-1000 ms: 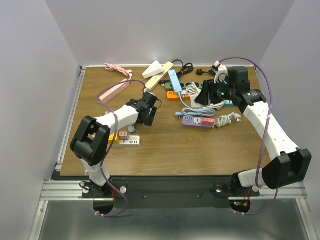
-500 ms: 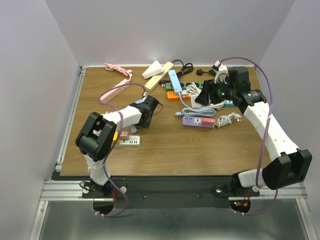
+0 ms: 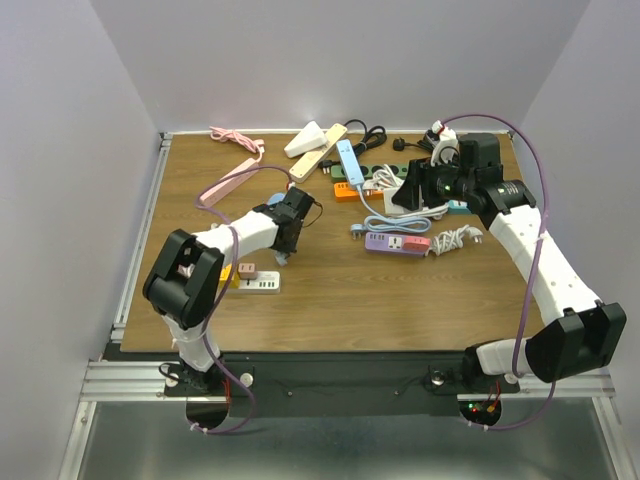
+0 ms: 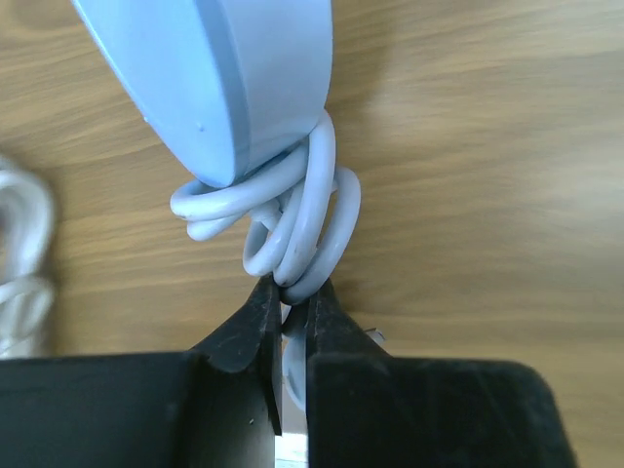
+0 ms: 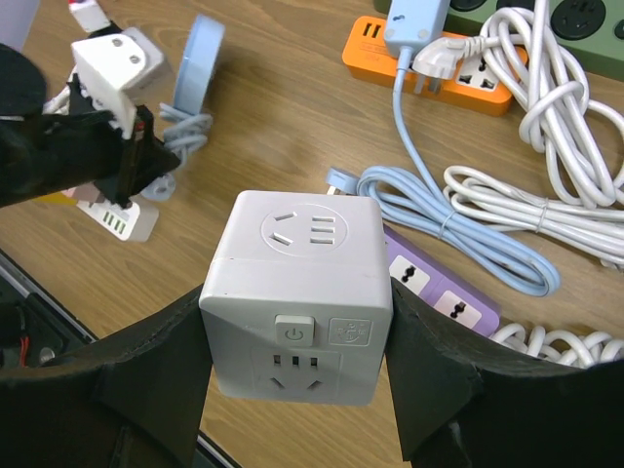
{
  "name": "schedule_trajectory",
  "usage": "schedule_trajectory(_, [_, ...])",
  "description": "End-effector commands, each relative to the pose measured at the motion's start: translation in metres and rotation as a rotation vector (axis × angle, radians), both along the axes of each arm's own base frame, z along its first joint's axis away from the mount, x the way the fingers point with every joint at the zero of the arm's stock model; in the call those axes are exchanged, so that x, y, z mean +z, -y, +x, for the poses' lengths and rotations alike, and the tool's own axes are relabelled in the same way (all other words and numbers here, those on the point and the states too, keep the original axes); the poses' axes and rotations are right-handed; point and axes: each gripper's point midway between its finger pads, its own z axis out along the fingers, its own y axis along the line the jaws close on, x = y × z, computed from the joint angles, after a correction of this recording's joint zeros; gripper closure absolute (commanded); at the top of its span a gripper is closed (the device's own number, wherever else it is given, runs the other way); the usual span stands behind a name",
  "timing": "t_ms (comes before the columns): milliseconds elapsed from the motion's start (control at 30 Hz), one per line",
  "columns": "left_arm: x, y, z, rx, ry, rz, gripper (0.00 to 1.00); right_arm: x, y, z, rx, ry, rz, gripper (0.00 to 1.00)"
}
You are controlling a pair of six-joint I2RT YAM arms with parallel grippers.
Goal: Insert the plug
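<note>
Arms reach out from the near edge. Our left arm bends low over the counter point(image 3: 330, 290), well left of the purple strip point(image 3: 397, 242), its claw point(image 4: 292, 297) pinched tight on a loop of the blue cord point(image 4: 312, 214) that joins a blue shell point(image 4: 224, 78). Our right arm stretches just behind that strip, its claw point(image 5: 297, 322) clamped on the white cube socket point(image 5: 297, 234), which we see held clear of the counter.

Soft, even light comes from overhead, leaving faint shadows on the counter point(image 3: 330, 290). The blue cable point(image 4: 312, 224) in my left gripper point(image 4: 292, 294) looks slightly soft, the wood grain beyond blurred. The white socket cube point(image 5: 297, 244) in my right gripper point(image 5: 297, 331) is bright and crisp.
</note>
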Motion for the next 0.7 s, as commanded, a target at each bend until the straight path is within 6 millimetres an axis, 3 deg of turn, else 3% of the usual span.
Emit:
schedule_trajectory(0, [0.076, 0.094, -0.001, -0.248, 0.077, -0.476, 1.0, 0.024, 0.0, 0.006, -0.014, 0.103, 0.017, 1.0])
schedule_trajectory(133, [0.14, 0.152, -0.03, -0.496, 0.102, -0.829, 1.0, 0.021, 0.001, 0.008, -0.024, 0.097, 0.012, 1.0])
schedule_trajectory(167, [0.147, 0.159, -0.037, -0.532, 0.092, -0.882, 1.0, 0.02, 0.002, 0.008, -0.025, 0.095, 0.01, 1.0])
schedule_trajectory(400, [0.132, 0.183, -0.091, -0.622, -0.126, -1.188, 1.0, 0.023, 0.002, 0.009, -0.032, 0.101, 0.012, 1.0])
schedule_trajectory(667, [0.114, 0.174, -0.108, -0.538, -0.21, -1.226, 1.0, 0.023, 0.004, 0.006, -0.039, 0.102, 0.008, 1.0])
